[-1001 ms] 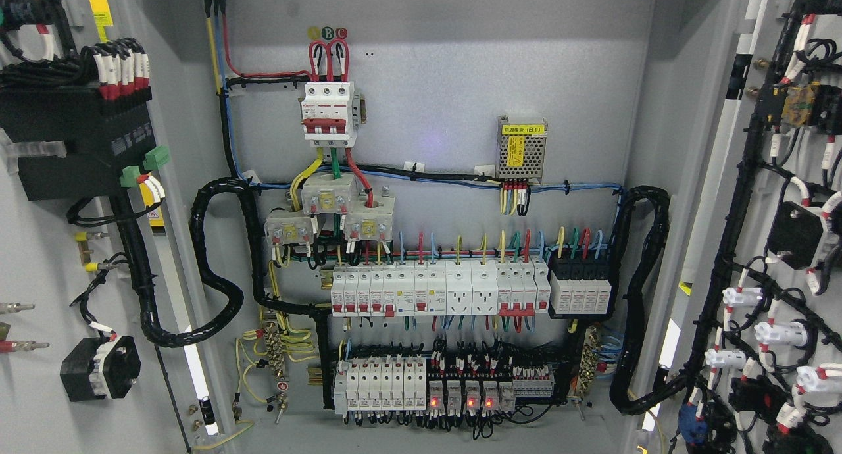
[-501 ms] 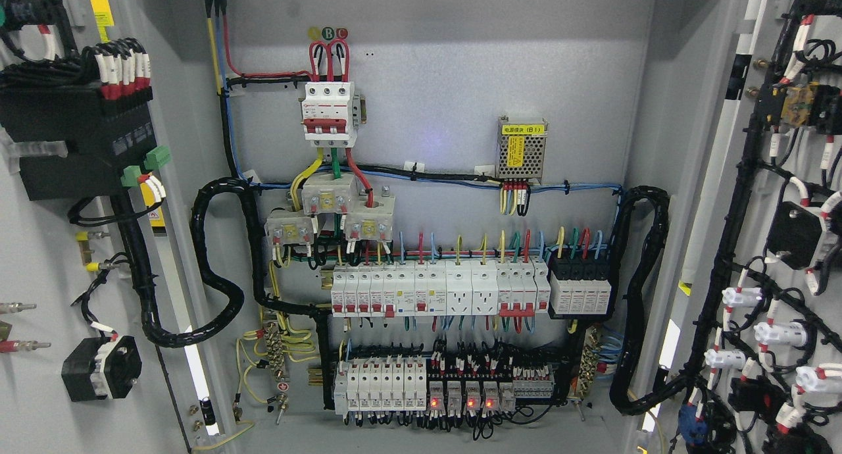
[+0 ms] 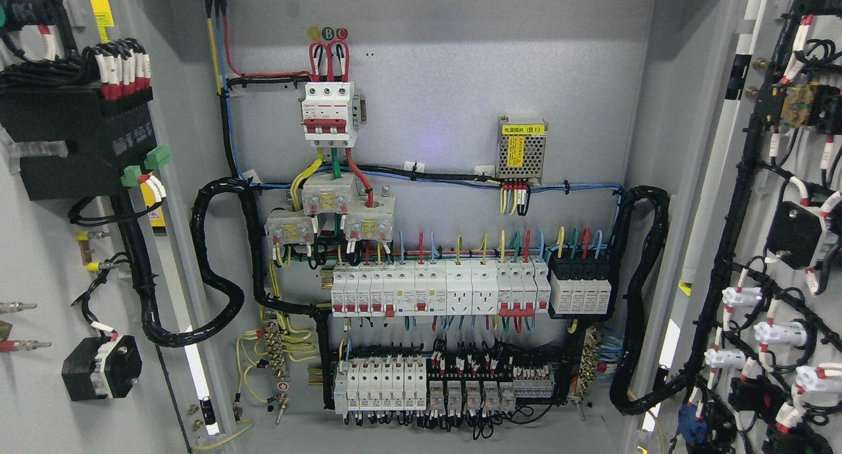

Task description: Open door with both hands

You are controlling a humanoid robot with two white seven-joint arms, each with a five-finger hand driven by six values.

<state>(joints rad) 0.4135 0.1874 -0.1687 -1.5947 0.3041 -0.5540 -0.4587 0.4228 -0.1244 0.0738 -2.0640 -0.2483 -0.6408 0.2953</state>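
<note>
While both grey metal cabinet doors stand swung wide, neither robot hand shows anywhere in the head view, so how far the fingers are open, or what they hold, cannot be told. The left grey door leaf (image 3: 39,256) fills the edge at nine o'clock, its inner face turned toward the camera and carrying a black rectangular module (image 3: 72,138) with white-and-red sleeved wires at ten o'clock and a small black switch block (image 3: 100,368) at eight o'clock. The right grey door leaf (image 3: 776,197) takes the edge at three o'clock, hung with black wire looms (image 3: 723,256) and white connectors. Between the leaves the grey back panel (image 3: 460,66) lies fully exposed. A white three-pole breaker with red toggles (image 3: 329,112) sits at eleven o'clock of centre, a small perforated metal power supply with a yellow label (image 3: 521,148) at one o'clock, and a row of white breakers (image 3: 437,289) runs just below centre, with a second row (image 3: 421,381) at six o'clock. Thick black corrugated conduits (image 3: 217,270) loop from each door hinge side into the cabinet. Bare panel remains at twelve o'clock.
</note>
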